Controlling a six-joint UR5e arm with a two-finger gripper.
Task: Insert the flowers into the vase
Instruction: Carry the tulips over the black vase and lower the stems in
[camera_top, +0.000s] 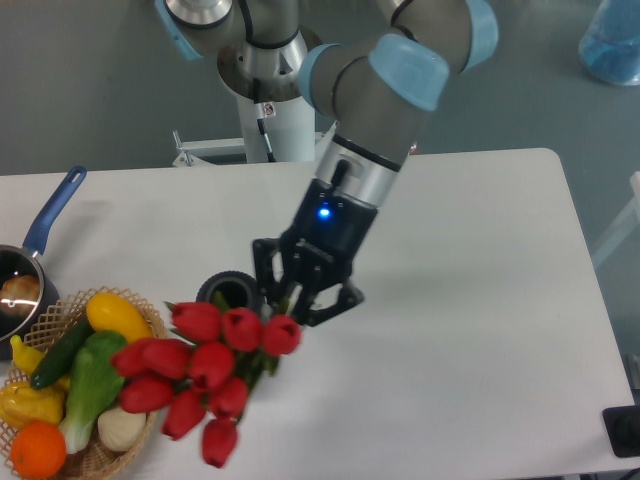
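Observation:
The flowers (205, 370) are a bunch of red tulips, held up with the buds toward the camera and their stems running back into my gripper (300, 300). The gripper is shut on the stems, which are mostly hidden between the fingers. The vase (230, 290) is a dark ribbed cylinder standing on the white table just left of the gripper, its mouth partly visible. The tulip buds hang in front of and higher than the vase, toward the front left.
A wicker basket (100, 455) of vegetables and fruit sits at the front left, right beside the tulip buds. A blue-handled pan (45, 220) stands at the left edge. The arm's base (270, 120) is at the table's back.

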